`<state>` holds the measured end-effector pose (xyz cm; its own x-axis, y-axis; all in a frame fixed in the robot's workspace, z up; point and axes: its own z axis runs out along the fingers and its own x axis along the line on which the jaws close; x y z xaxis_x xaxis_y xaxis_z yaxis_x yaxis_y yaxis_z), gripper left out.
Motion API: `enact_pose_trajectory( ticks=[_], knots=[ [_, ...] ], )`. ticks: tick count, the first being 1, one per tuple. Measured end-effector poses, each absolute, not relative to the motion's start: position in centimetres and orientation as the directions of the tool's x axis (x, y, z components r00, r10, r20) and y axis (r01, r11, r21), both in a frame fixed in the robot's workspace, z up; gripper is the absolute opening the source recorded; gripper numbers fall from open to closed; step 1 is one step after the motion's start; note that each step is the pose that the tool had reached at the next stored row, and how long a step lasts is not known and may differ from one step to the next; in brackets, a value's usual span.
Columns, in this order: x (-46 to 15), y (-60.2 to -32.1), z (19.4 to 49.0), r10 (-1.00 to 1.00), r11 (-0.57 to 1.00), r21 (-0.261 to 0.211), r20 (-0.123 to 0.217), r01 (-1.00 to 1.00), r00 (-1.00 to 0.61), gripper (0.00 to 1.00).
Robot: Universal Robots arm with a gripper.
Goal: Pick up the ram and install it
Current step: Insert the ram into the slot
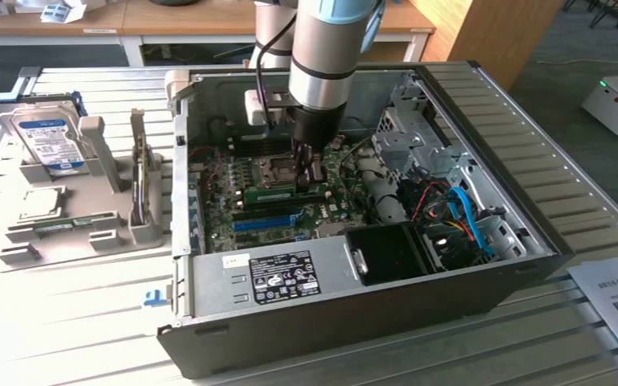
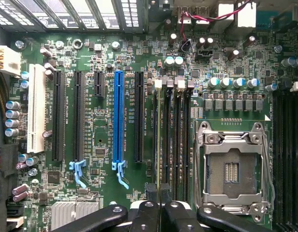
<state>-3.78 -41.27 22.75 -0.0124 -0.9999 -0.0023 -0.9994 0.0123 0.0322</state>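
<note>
Ram (image 1: 279,194): thin green stick with a pale label on its face. It stood on its long edge along the memory slots (image 2: 175,140), beside the processor socket (image 2: 233,169). The wrist view showed it edge-on as a narrow pale line (image 2: 160,140). The gripper (image 2: 161,191) was clamped on it. Whether it was seated was unclear.

You have the gripper (image 1: 309,178) inside the open computer case (image 1: 470,299), clamped on the ram (image 1: 277,194), which stands on its long edge at the case's motherboard (image 1: 218,183). Outside the case, toward the exterior view's left, stands the hard drive (image 1: 49,137).
</note>
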Motion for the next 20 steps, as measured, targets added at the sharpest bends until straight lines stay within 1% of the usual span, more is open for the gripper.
enact_pose_trajectory(
  ticks=[20],
  knots=[
    [-3.78,-41.27,22.41,-1.000,0.012,0.032,-0.002,-0.999,-0.012,0.12]
  ],
)
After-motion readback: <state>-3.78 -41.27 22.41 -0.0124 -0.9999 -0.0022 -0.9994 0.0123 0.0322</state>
